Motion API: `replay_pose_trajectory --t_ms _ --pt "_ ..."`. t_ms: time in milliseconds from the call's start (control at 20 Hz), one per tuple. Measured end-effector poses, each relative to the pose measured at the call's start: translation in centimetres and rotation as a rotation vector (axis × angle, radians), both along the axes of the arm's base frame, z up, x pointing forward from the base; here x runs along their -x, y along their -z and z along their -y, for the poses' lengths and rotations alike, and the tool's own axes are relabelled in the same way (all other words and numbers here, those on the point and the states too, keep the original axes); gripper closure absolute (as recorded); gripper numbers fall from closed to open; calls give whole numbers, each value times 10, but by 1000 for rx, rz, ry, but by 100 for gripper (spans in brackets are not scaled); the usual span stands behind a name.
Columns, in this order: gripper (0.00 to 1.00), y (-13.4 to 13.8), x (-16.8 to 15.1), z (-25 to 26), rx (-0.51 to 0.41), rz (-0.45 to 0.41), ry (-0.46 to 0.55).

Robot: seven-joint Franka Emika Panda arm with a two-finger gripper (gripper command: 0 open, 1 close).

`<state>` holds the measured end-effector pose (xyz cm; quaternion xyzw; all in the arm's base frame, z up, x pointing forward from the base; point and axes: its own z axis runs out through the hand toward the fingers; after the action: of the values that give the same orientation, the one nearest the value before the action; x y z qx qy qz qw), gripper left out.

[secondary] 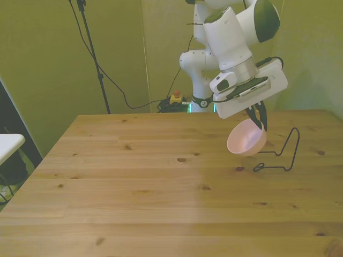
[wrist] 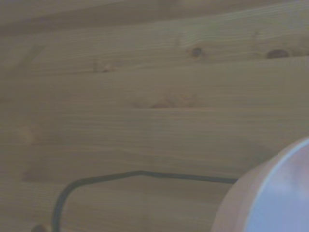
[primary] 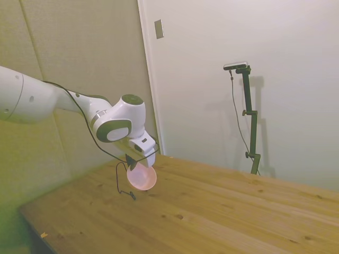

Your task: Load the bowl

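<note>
- I see the gripper (secondary: pixel 259 119) pinching the pink bowl (secondary: pixel 246 138) by its rim, tilted, above the table (secondary: pixel 134 187).
- Black wire rack (secondary: pixel 280 155) stands just beside.

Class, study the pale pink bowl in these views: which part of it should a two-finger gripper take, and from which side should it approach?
Grip the rim of the pink bowl, one finger inside and one outside, coming from above. The thin wall fits between the fingers; the round body is too wide to span. The gripper appears to hold it this way now, at the upper rim, with the bowl tilted above the table beside the wire rack.
</note>
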<state>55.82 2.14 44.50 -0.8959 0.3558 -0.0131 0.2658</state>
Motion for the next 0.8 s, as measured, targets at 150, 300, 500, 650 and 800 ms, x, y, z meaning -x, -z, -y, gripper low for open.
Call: replay_pose_trajectory --t_ms 150,300,500,650,800 --pt "100 2 8 1 -77 31 -5" --pt "100 -16 15 1 -194 116 4" --pt "100 -10 18 0 -242 126 -10" --pt "100 -6 18 3 -290 144 -27" --pt "100 0 16 2 -325 161 -43"
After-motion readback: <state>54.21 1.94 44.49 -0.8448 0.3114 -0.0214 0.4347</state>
